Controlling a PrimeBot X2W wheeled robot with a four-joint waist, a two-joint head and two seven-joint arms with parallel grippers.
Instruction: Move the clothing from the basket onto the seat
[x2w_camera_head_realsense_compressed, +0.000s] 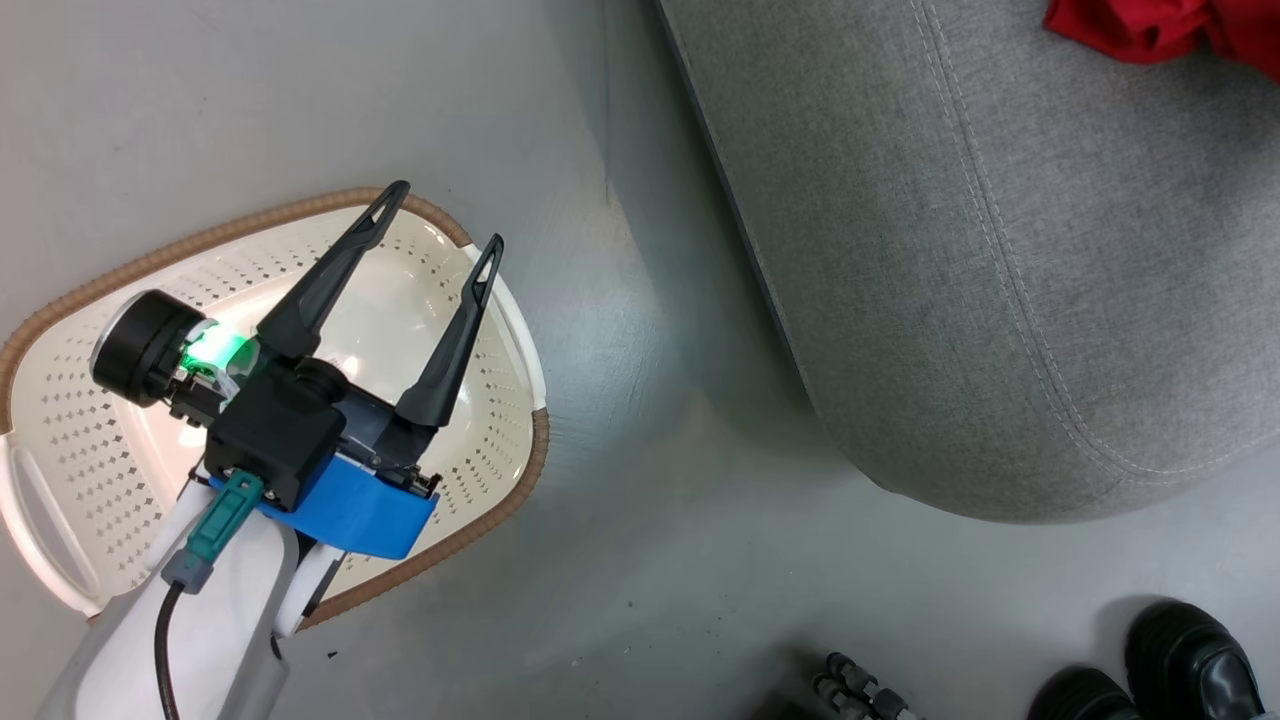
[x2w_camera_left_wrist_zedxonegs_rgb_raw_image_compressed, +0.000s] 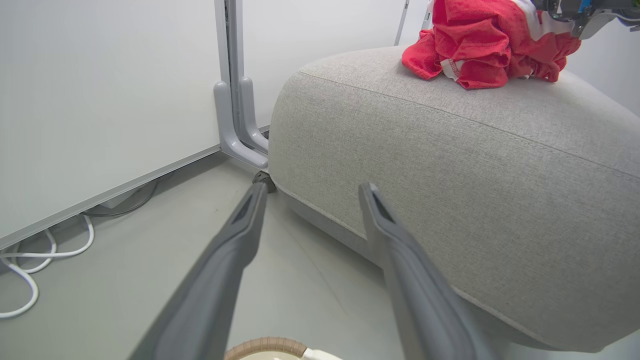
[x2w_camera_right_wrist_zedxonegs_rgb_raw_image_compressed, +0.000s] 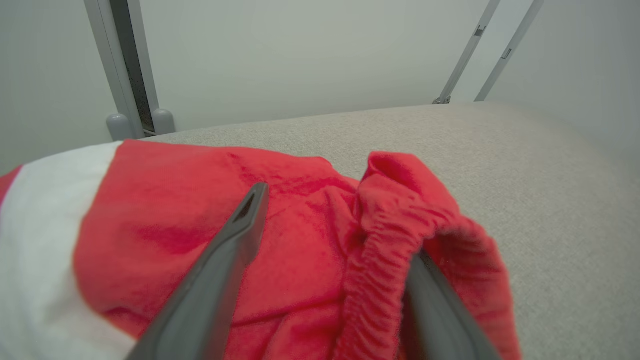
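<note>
Both wide: left end effector (x2w_camera_head_realsense_compressed: 445, 218) over basket (x2w_camera_head_realsense_compressed: 60, 400), right end effector (x2w_camera_right_wrist_zedxonegs_rgb_raw_image_compressed: 340, 225) amid clothing (x2w_camera_right_wrist_zedxonegs_rgb_raw_image_compressed: 165, 210) on seat (x2w_camera_right_wrist_zedxonegs_rgb_raw_image_compressed: 525, 165); waistband (x2w_camera_right_wrist_zedxonegs_rgb_raw_image_compressed: 380, 240) seemingly hooks finger (x2w_camera_right_wrist_zedxonegs_rgb_raw_image_compressed: 440, 310), could drag off.

The head camera looks steeply down beside the large grey fabric seat (x2w_camera_head_realsense_compressed: 1000, 250). The left wrist camera faces its side from above the basket. The right wrist camera sits close above its top. All three share its crumpled red clothing (x2w_camera_right_wrist_zedxonegs_rgb_raw_image_compressed: 300, 240).
</note>
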